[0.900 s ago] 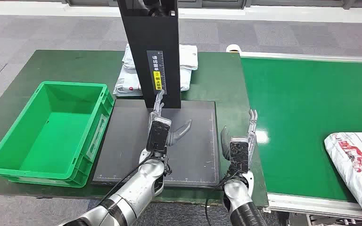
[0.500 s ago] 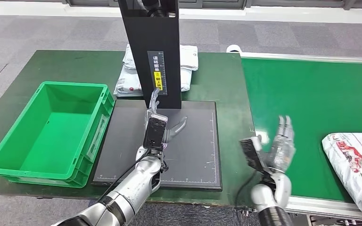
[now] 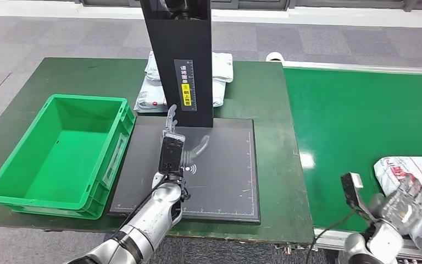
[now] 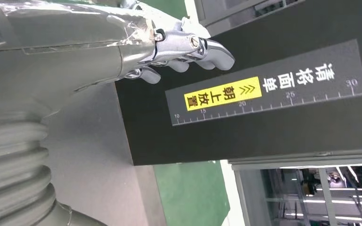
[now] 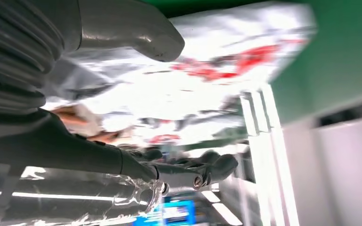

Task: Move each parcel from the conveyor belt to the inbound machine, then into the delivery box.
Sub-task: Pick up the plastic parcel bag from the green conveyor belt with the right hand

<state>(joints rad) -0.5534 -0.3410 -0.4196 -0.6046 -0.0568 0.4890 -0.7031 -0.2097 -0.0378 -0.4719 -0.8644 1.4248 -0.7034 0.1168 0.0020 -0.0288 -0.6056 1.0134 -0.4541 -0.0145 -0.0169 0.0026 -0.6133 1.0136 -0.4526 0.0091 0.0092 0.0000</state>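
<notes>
Grey carpet ran behind a dark green bench (image 3: 60, 77), and on that bench sat a green crate (image 3: 60, 151) on the left with a black scanning plate (image 3: 225, 170) beside it, a tall black column (image 3: 178, 55) rising at the plate's far edge. White parcels (image 3: 220, 66) lay stacked behind the column. To the right stretched the green conveyor belt (image 3: 357, 115), and near its close edge lay the white parcel (image 3: 412, 168) with red print. Over on the right, the right hand (image 3: 398, 203) was low at the belt's near edge, right up against that parcel; in the right wrist view its thumb (image 5: 136, 30) and dark fingers (image 5: 193, 172) lay on either side of the crinkled white plastic (image 5: 207, 84), spread apart, but whether they actually gripped it could not be told from these blurred shots. Meanwhile the left hand (image 3: 177, 137) hovered above the scanning plate just in front of the column, fingers (image 4: 193, 49) spread loose and holding nothing, close to the column's yellow label (image 4: 222, 93).
</notes>
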